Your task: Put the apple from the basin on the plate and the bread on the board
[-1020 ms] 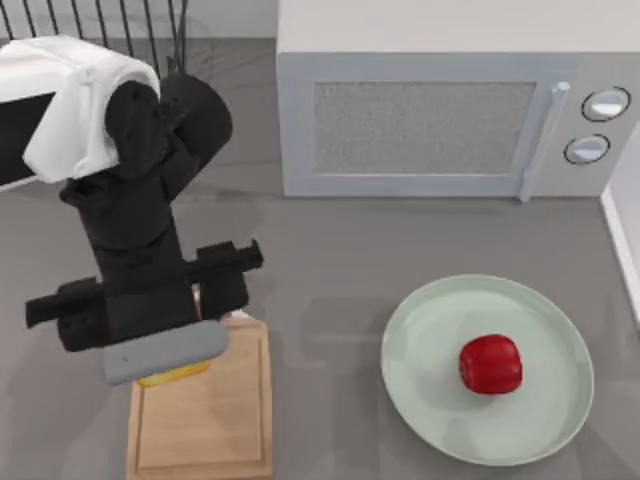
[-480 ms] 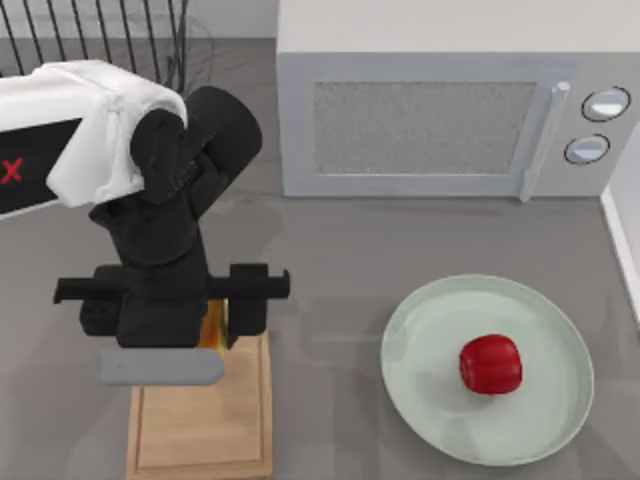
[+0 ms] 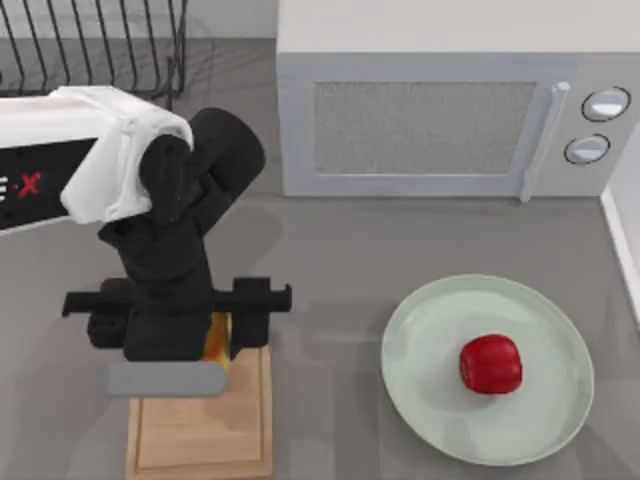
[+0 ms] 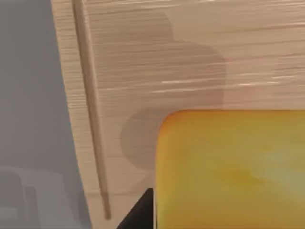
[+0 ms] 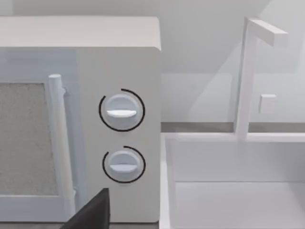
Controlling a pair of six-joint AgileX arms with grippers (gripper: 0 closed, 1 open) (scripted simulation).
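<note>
From above, the left gripper [image 3: 215, 335] hangs over the far end of the board [image 3: 200, 430] at the table's left, and just a sliver of the bread [image 3: 214, 338] peeks out between its black fingers, while the left wrist view gives the bread's pale yellow side [image 4: 228, 167] close up over the board's grooved border [image 4: 90, 119] (whether it rests on the wood or hangs just above, I cannot tell). The board's long axis runs from near edge to far; the bread's facing I cannot tell. The fingers look clamped on the bread; the apple [image 3: 491, 363] sits on the plate [image 3: 420, 340] at the right, and the right wrist view faces the microwave [image 5: 119, 133] dials.
</note>
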